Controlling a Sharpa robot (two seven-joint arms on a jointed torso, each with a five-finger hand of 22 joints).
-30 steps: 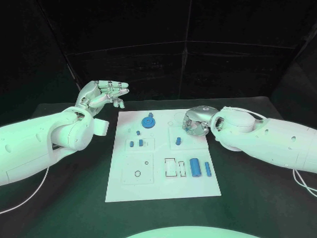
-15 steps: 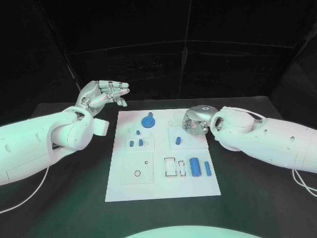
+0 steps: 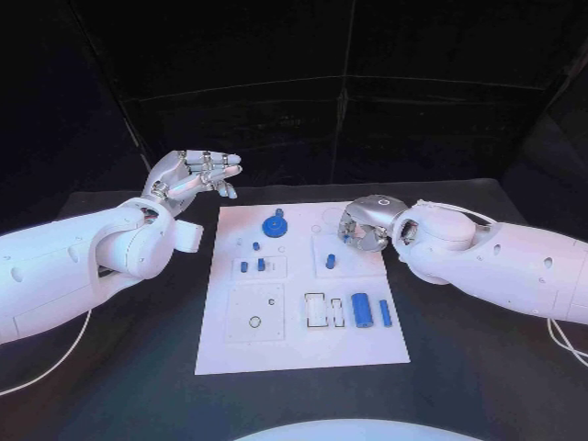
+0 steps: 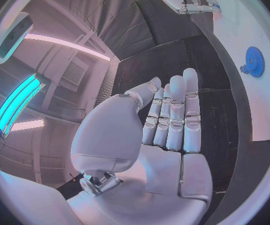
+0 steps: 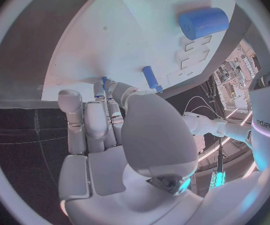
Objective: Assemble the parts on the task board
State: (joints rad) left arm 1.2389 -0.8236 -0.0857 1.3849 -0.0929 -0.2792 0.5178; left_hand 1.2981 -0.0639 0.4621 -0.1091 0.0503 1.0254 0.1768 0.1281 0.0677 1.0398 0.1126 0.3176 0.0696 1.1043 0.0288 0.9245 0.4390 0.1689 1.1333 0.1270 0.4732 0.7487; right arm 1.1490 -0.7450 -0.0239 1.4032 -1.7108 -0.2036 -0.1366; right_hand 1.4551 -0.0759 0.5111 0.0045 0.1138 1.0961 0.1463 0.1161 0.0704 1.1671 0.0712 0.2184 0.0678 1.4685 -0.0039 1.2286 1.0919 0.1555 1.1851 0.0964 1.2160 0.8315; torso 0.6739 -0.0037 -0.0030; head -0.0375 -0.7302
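The white task board [image 3: 288,344] lies in the middle of the table. On it are a blue gear [image 3: 276,225], three small blue pegs [image 3: 252,265], another peg [image 3: 330,262], a thick blue cylinder [image 3: 362,310] and a thin blue bar [image 3: 386,313]. My right hand [image 3: 362,224] hangs low over the board's far right part. Its thumb and a finger pinch a small blue peg [image 5: 103,79], of which only the tip shows. The peg [image 5: 151,78] and the cylinder [image 5: 203,22] lie beyond its fingertips. My left hand [image 3: 188,178] is raised left of the board, fingers straight, holding nothing.
Two empty slots [image 3: 326,309] lie left of the cylinder, and a small ring [image 3: 254,321] marks the near left panel. The left wrist view shows the gear [image 4: 254,61] and the board's edge [image 4: 260,100] beyond my left hand [image 4: 166,130]. Black table surrounds the board.
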